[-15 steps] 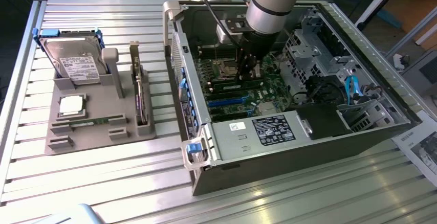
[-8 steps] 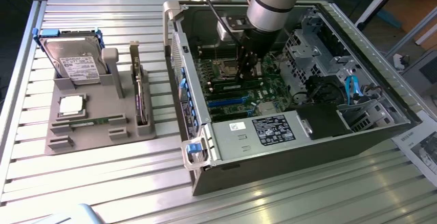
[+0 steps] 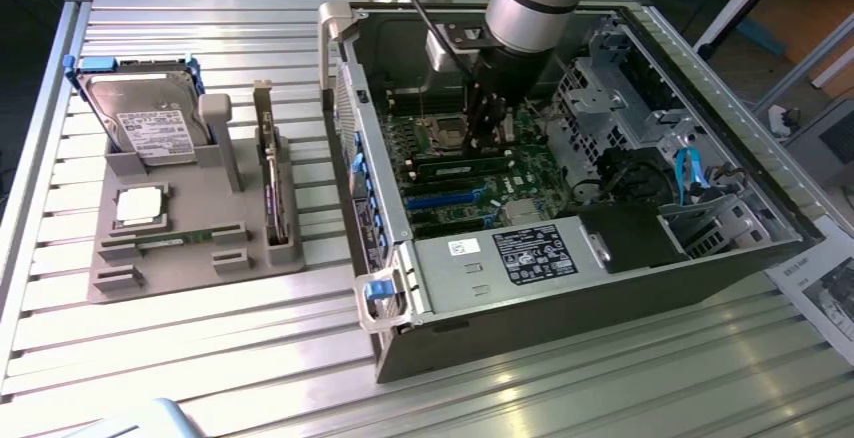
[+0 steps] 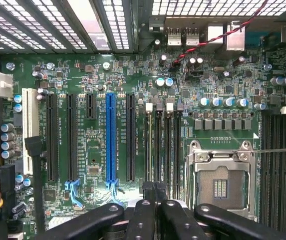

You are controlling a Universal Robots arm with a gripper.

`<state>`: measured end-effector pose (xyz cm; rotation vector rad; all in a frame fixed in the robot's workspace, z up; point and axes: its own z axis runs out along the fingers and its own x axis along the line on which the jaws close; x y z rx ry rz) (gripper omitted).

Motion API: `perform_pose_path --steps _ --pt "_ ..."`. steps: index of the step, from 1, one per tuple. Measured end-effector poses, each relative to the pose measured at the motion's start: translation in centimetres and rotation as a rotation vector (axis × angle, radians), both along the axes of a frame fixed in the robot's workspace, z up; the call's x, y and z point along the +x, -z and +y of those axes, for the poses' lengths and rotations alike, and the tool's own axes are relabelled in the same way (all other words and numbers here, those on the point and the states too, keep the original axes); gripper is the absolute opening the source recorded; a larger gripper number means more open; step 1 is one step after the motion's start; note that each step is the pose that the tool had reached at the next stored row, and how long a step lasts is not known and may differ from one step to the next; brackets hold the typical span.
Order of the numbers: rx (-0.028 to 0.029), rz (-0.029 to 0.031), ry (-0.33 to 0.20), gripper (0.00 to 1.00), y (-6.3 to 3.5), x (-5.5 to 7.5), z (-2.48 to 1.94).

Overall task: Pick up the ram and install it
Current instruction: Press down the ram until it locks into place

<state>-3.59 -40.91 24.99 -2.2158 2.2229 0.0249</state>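
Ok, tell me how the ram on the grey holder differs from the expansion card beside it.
The ram is a thin green strip; the expansion card is darker. The ram sits low; the card stands taller. The ram runs across the grey holder; the card runs lengthwise along its edge. Both stand on edge in its slots.

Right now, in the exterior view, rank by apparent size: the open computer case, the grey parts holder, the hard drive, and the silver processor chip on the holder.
1. Computer case, by far the largest.
2. Grey parts holder.
3. Hard drive.
4. Silver processor chip, smallest.
All rest on the same table, so nearness hardly alters the order.
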Motion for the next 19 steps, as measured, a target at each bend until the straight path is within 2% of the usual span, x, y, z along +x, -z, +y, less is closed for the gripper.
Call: perform_pose_path --steps 3,8,19 --pt "0.0001 -0.0005 0.0 0.1 0.0 -0.7 -0.01" --pt "0.0002 -0.0045 0.0 0.1 0.01 -3.1 0.0" --pt "0.0003 -0.005 0.0 0.1 0.11 -5.6 0.01"
